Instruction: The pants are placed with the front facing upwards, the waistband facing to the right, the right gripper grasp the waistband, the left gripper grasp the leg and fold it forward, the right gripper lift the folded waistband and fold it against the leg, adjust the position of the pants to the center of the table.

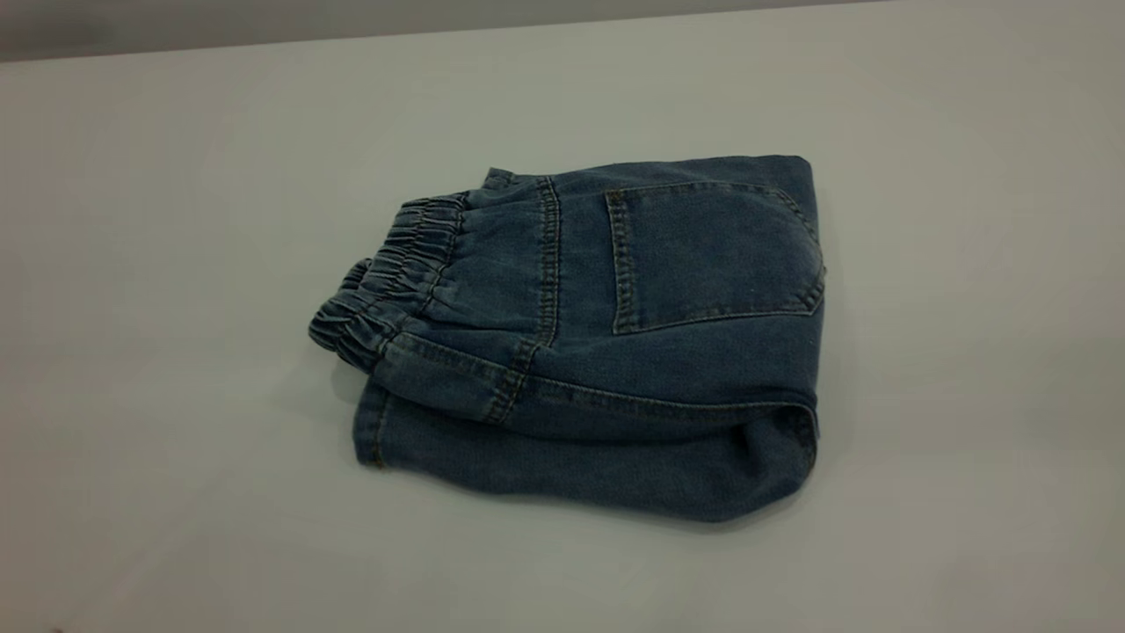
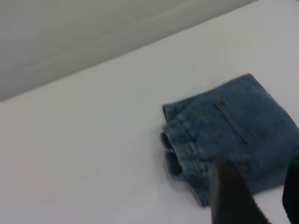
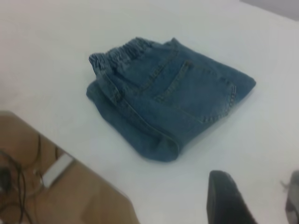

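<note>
I see the pants (image 1: 606, 343) folded into a compact bundle on the table (image 1: 176, 220), a back pocket (image 1: 712, 255) facing up. The waistband (image 1: 391, 281) lies at the bundle's left end in the exterior view, stacked over the leg hem beneath it; the fold edge sits at the opposite end.

Neither arm shows in the exterior view. From the left wrist camera, the left gripper (image 2: 254, 196) hangs above the table just beside the pants, not touching them; two dark fingers (image 2: 231, 193) with a gap between them, so spread, holding nothing.

The right gripper (image 3: 254, 200) hovers apart from the pants, fingers separated too, I think, though the far one is barely visible.
</note>
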